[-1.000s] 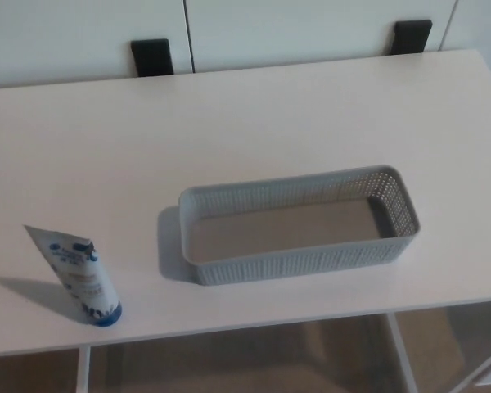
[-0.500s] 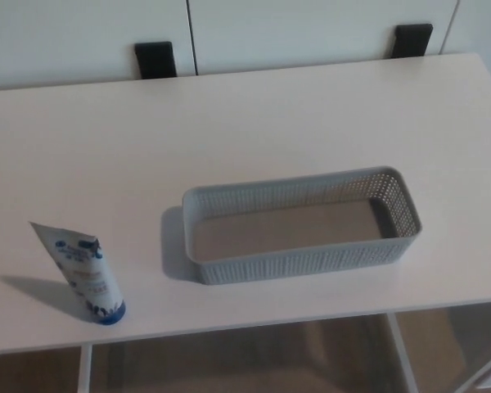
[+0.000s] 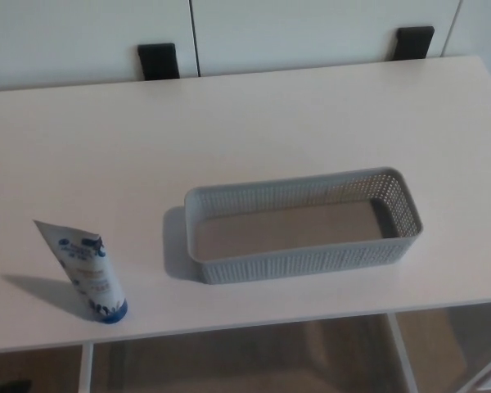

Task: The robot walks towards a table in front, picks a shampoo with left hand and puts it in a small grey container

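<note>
- A white table (image 3: 254,123) fills most of the view.
- A shampoo tube (image 3: 88,274) stands on its blue cap, leaning a little, on the robot's left side.
- A long grey basket (image 3: 303,264) sits on the table, apart from the tube.
- Two black blocks (image 3: 157,60) sit behind the table.

Left hand: only a bit in view, at the bottom left edge.
Right hand: not in view.
Arms: not in view anywhere in frame.

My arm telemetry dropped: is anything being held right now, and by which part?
Nothing visibly held: only a bit of the left hand is in view, and the tube stands alone on the table, beside the basket.
</note>
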{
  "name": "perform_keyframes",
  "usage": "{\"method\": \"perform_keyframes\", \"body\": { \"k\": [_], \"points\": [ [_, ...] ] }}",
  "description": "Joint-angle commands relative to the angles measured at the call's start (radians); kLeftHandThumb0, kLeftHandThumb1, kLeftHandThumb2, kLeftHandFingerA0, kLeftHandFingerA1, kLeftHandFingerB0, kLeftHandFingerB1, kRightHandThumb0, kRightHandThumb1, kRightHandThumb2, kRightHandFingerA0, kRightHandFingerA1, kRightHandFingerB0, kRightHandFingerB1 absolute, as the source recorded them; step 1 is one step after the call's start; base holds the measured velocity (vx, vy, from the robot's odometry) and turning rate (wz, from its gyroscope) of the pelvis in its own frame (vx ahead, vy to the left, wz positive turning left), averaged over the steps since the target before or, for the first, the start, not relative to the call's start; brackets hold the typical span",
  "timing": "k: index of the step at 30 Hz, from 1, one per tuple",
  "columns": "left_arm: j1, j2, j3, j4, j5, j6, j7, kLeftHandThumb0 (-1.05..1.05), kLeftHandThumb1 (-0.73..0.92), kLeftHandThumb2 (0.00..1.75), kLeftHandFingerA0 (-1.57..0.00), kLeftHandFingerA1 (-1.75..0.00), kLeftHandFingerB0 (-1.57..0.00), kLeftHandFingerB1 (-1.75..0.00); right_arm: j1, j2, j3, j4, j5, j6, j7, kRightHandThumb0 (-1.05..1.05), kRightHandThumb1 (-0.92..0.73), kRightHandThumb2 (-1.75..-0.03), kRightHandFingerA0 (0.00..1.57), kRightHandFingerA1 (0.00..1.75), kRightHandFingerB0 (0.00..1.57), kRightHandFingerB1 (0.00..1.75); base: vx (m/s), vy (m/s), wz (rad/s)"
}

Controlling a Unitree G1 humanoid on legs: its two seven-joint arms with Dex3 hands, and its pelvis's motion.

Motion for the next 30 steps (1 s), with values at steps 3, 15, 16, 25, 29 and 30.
{"method": "perform_keyframes", "body": {
  "k": [3,15,16,25,29,30],
  "points": [
    [0.073,0.033,0.193,-0.432,-0.405,-0.089,-0.117,-0.50,0.47,0.55,-0.43,-0.38,-0.29,-0.31,-0.012,-0.024,-0.025,0.018,0.027,0.035,0.015,-0.31,-0.69,-0.60,0.64,0.45,0.46,0.37,0.00,0.000,0.00],
    [-0.274,-0.126,0.100,-0.241,-0.259,0.049,0.013,-0.46,0.38,0.70,-0.21,-0.60,-0.03,-0.53,-0.002,-0.027,-0.032,0.009,0.022,0.023,0.024,-0.35,-0.70,-0.60,0.65,0.47,0.47,0.37,0.00,0.000,0.01],
    [-0.291,-0.131,0.097,-0.228,-0.250,0.065,0.016,-0.44,0.37,0.69,-0.19,-0.61,-0.02,-0.54,0.000,-0.026,-0.031,0.003,0.021,0.021,0.022,-0.35,-0.70,-0.61,0.65,0.47,0.47,0.38,0.00,0.000,0.00],
    [-0.408,-0.136,0.053,-0.085,-0.199,0.177,0.007,-0.58,0.37,0.74,0.00,-0.59,0.00,-0.32,-0.019,-0.027,-0.045,0.026,0.024,0.031,0.026,-0.33,-0.70,-0.60,0.63,0.46,0.47,0.37,0.00,0.000,0.00],
    [-0.424,-0.156,0.057,-0.034,-0.198,0.162,0.007,-0.53,0.33,0.71,0.00,-0.54,0.00,-0.33,-0.008,-0.039,-0.047,-0.006,0.027,0.022,0.028,-0.32,-0.70,-0.60,0.63,0.46,0.45,0.37,0.00,0.000,0.00],
    [-0.424,-0.160,0.058,-0.027,-0.196,0.157,0.007,-0.53,0.33,0.71,0.00,-0.54,0.00,-0.33,-0.002,-0.042,-0.047,-0.017,0.027,0.021,0.028,-0.32,-0.70,-0.60,0.63,0.46,0.45,0.37,0.00,0.000,0.00]
  ]
}}
